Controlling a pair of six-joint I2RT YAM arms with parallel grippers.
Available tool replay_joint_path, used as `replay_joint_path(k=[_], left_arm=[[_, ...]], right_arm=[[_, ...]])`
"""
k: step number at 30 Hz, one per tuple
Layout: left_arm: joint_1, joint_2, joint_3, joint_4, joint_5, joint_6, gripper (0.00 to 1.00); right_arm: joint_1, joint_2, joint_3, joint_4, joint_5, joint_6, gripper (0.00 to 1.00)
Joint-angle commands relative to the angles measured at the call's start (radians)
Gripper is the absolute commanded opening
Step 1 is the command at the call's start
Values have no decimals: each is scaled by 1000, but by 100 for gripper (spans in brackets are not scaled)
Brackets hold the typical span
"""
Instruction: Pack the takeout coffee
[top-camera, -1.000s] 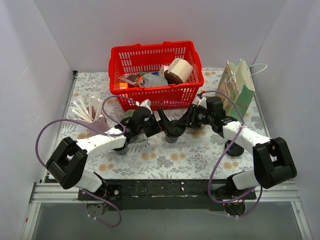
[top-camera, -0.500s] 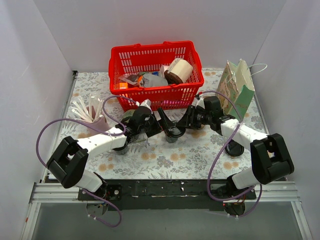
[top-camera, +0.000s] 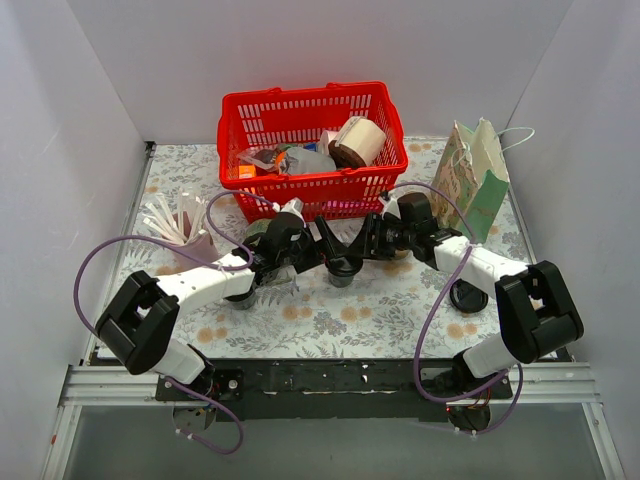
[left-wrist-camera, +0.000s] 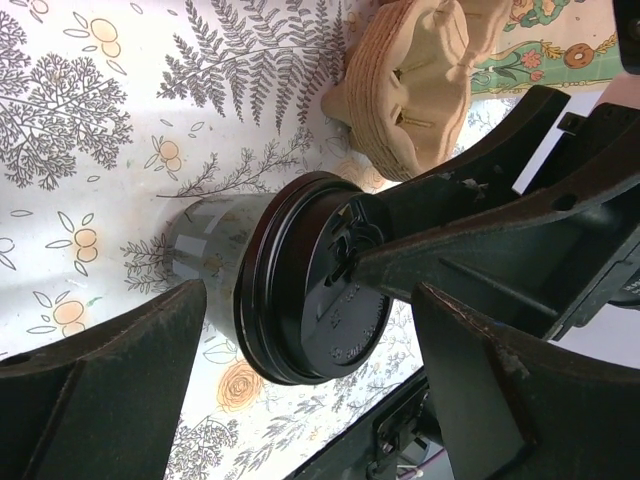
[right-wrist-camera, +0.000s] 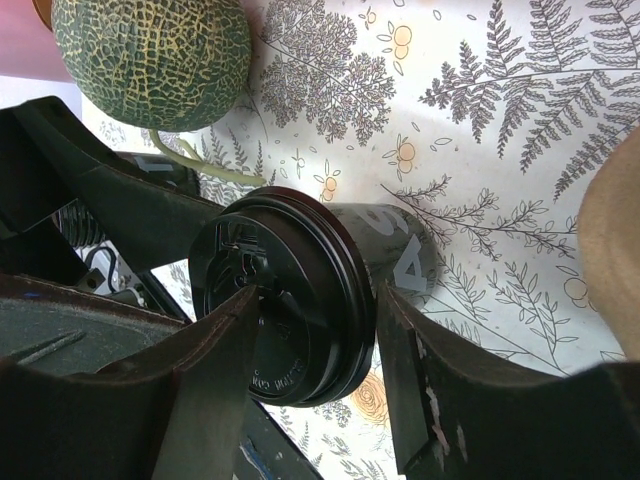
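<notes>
A grey paper coffee cup (top-camera: 343, 276) with a black lid (top-camera: 343, 264) stands upright on the flowered tablecloth, in front of the red basket. My left gripper (top-camera: 333, 252) is open, its fingers wide apart either side of the cup (left-wrist-camera: 205, 240), not touching it. My right gripper (top-camera: 361, 249) is on the lid (right-wrist-camera: 300, 255): one finger lies across the lid's top, the other is against its rim by the cup wall (right-wrist-camera: 405, 255). The lid (left-wrist-camera: 310, 320) sits on the cup. The paper bag (top-camera: 476, 172) stands open at the right.
The red basket (top-camera: 375, 185) of groceries stands behind the cup. A green netted melon (right-wrist-camera: 150, 50) lies by the left arm. A tan pulp holder (left-wrist-camera: 410, 85) is near the right arm. A cup of white sticks (top-camera: 172, 222) is at the left, a spare black lid (top-camera: 468, 297) at the right.
My right gripper has moved slightly left and down, and the lid with it. My left gripper has stayed open around the cup.
</notes>
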Motion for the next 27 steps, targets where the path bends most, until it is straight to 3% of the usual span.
replay_joint_path(k=[1,6,17,27], left_arm=[[2,-28,-10,40,-18,26,81],[4,-35,-21,37,-21,26,72],[5,-67,-61,31,-24,17,73],[33,-71,-101,102,40,-15,64]], right_arm=[[14,1,40,0,15,-16,59],[18,-1,43,-10,15,-12,62],[30,-44,29,-15,-8,5,61],[59,-18,63,-21,6,17,63]])
